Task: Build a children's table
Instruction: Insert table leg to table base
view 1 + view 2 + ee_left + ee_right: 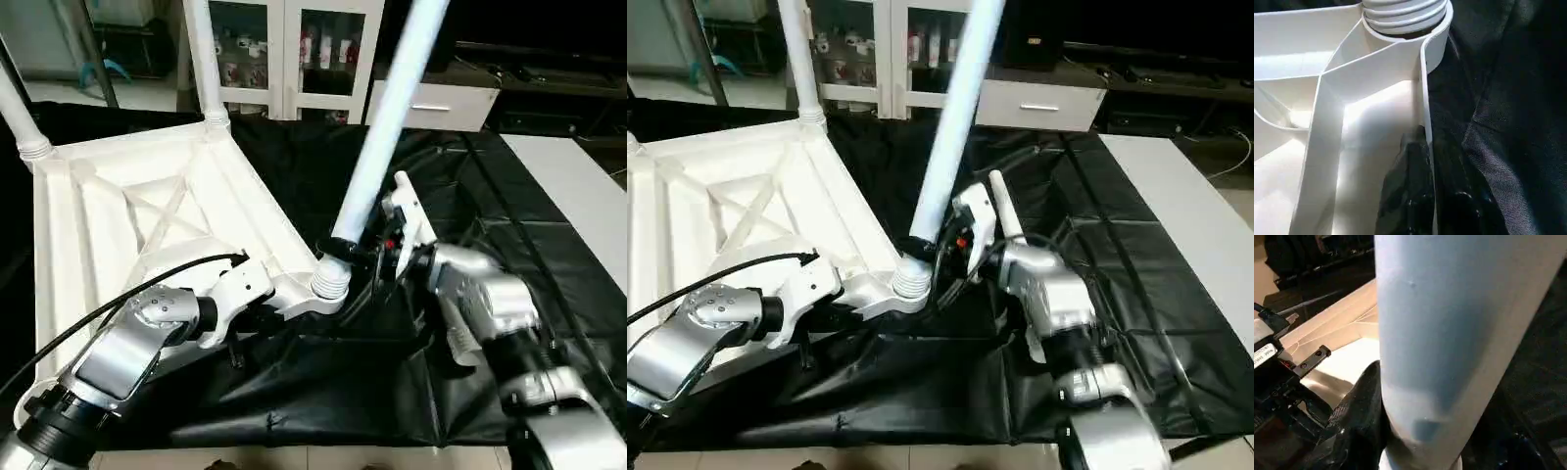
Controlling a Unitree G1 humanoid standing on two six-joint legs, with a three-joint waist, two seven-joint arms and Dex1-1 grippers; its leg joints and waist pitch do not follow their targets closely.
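Lying ribs-up on the black-covered desk (460, 392): tabletop (108, 225) | no readable writing | left end effector (1418, 196) pinching the tabletop's side wall near its corner socket (331, 279) | right end effector (364, 257) clamped around tilted leg (387, 122) just above that socket

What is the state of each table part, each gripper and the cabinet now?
tabletop: upside down, ribs up.
near leg: tilted, base at the corner socket.
two far legs: standing in sockets.
left gripper: shut on the tabletop's rim.
right gripper: shut on near leg.
cabinet: doors closed.
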